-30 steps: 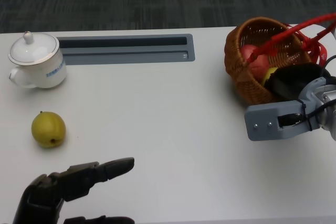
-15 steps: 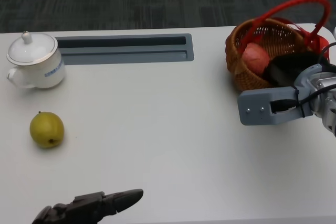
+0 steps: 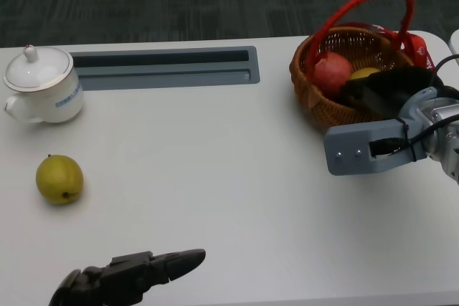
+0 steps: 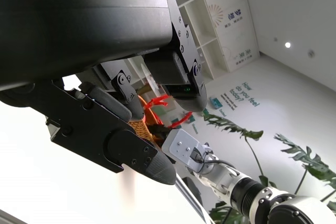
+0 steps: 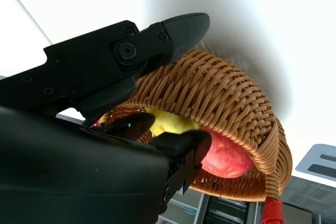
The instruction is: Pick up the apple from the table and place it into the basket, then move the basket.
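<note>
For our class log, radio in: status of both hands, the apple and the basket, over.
Right hand opening at basket rim. Left hand open, well above table. Apple in basket beside a yellow fruit. Nothing blocking.

From the head we look down on the table (image 3: 215, 177); both wrist cameras look past their own fingers, sharing the wicker basket (image 3: 323, 109) (image 5: 231, 103) (image 4: 140, 128).

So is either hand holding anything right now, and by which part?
The right hand is opening at the basket's near rim, not gripping it yet. The left hand holds nothing.
</note>
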Tool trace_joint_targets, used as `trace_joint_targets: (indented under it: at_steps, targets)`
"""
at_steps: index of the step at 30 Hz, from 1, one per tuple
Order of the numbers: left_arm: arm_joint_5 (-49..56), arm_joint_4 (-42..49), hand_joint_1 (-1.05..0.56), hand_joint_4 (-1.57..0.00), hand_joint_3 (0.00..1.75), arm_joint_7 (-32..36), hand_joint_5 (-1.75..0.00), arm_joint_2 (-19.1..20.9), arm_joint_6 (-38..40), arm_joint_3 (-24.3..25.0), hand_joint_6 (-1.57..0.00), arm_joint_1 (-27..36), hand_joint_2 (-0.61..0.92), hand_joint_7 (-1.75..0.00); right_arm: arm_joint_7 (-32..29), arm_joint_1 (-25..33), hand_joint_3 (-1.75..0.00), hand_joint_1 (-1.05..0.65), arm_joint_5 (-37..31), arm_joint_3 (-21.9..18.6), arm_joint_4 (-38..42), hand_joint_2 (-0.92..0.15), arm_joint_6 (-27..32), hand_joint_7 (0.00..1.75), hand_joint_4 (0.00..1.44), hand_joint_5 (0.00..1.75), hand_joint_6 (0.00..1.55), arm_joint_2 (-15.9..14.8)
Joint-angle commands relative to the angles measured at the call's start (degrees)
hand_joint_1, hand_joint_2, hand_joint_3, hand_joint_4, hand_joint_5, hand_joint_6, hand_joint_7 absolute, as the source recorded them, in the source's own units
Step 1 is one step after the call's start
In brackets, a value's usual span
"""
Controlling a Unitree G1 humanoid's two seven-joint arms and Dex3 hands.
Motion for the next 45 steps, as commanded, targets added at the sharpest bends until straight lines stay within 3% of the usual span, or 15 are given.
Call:
trace_joint_targets:
  at_steps: [1,14,24,35,45]
  targets:
    - [-0.2,1.0,-0.56,-1.03,0.00,0.8,-0.02,0.7,0.1,-0.4,-0.91,-0.3,0.75,-0.01,0.1,-0.4,-0.02,-1.05,1.0,-0.9,-0.3,-0.91,-0.3,0.00,0.04,0.00,0.06,-0.3]
    - [-1.1,3.3,-0.55,-1.04,0.00,0.9,-0.02,1.4,-0.6,-2.2,-0.92,-2.3,0.74,-0.01,-5.5,0.0,0.00,-1.00,4.4,-5.4,-0.8,-0.83,-3.2,0.03,0.19,0.03,0.17,-3.0]
    - [-1.5,3.6,-0.56,-1.05,0.00,0.9,-0.03,2.4,-0.4,-2.2,-0.93,-4.0,0.74,-0.01,-6.3,1.3,0.00,-0.90,8.1,-9.7,-1.2,-0.78,-7.0,0.03,0.35,0.03,0.29,-4.6]
    - [-3.5,3.8,-0.56,-1.05,0.00,0.0,-0.02,3.8,1.2,-3.6,-0.93,-6.2,0.74,-0.01,-8.3,4.0,-0.01,-0.83,10.2,-11.7,-2.5,-0.81,-17.3,0.02,0.47,0.03,0.38,-7.3]
    - [-7.1,5.7,-0.54,-1.04,0.00,-1.2,-0.02,6.1,1.0,-3.8,-0.92,-9.3,0.74,0.00,-12.2,11.4,0.00,-0.79,11.6,-11.9,-5.0,-0.82,-33.7,0.01,0.50,0.01,0.43,-9.4]
